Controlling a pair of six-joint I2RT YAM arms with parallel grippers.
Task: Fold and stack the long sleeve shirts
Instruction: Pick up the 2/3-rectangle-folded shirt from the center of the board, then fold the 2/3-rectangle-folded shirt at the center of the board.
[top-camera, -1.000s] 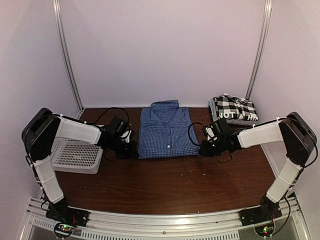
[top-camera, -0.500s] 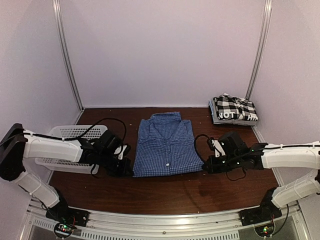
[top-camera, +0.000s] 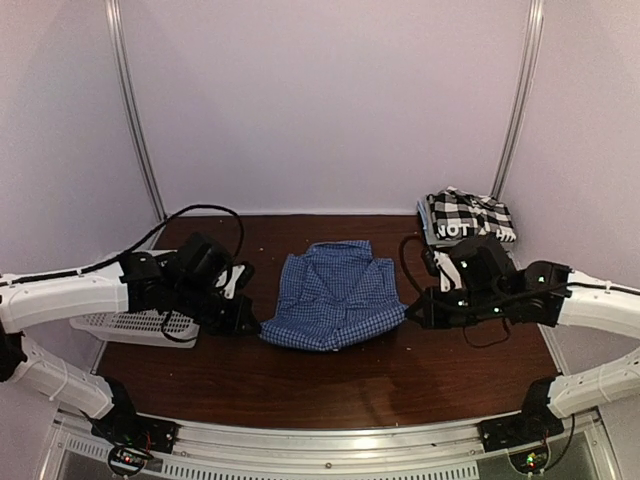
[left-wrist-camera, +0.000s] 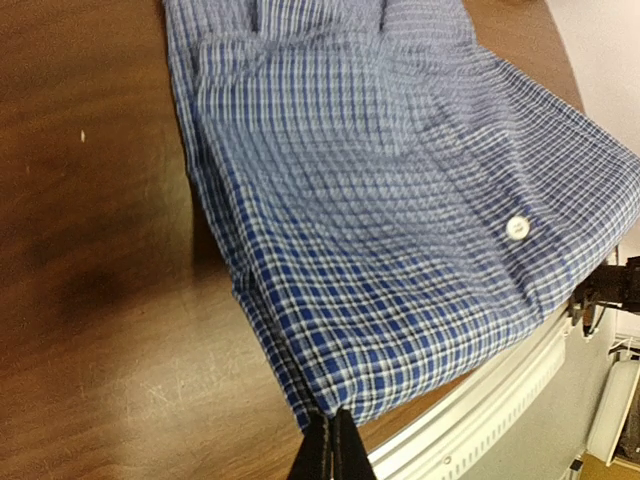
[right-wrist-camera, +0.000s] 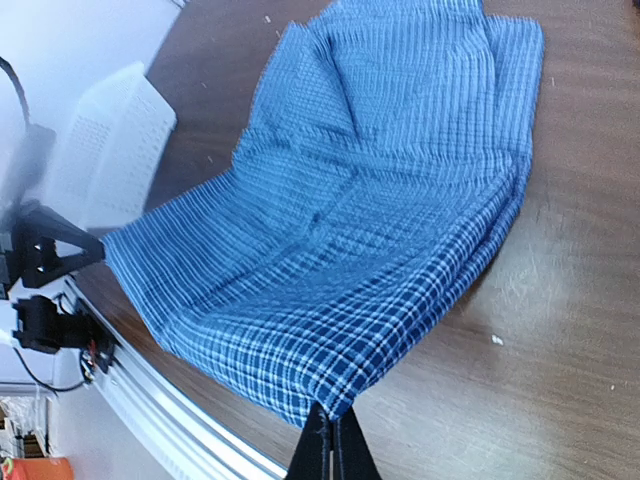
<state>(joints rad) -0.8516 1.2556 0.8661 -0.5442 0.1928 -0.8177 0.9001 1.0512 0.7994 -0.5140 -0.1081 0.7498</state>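
Dark brown wooden worktop (top-camera: 330, 385), lightly scuffed. At its middle we note the blue fine-checked shirt (top-camera: 335, 295), folded to a panel several layers thick, collar end lying on the wood toward the back wall. Its near edge is raised off the wood and sags a little between its two held corners. The weave is a small blue, navy and white check, and the cloth is creased along the placket. At the left edge sits a white mesh basket (top-camera: 150, 327), partly under the left arm. The black-and-white large-checked shirt (top-camera: 468, 217) lies folded at the back right corner, well apart from the blue one. The left end effector (left-wrist-camera: 332, 445) is pinched closed on the blue shirt's near left corner, and the right end effector (right-wrist-camera: 330, 445) likewise on its near right corner. One white button (left-wrist-camera: 517, 227) shows on the front. White lettering on the checked shirt reads "NOT"; we cannot make out the rest.
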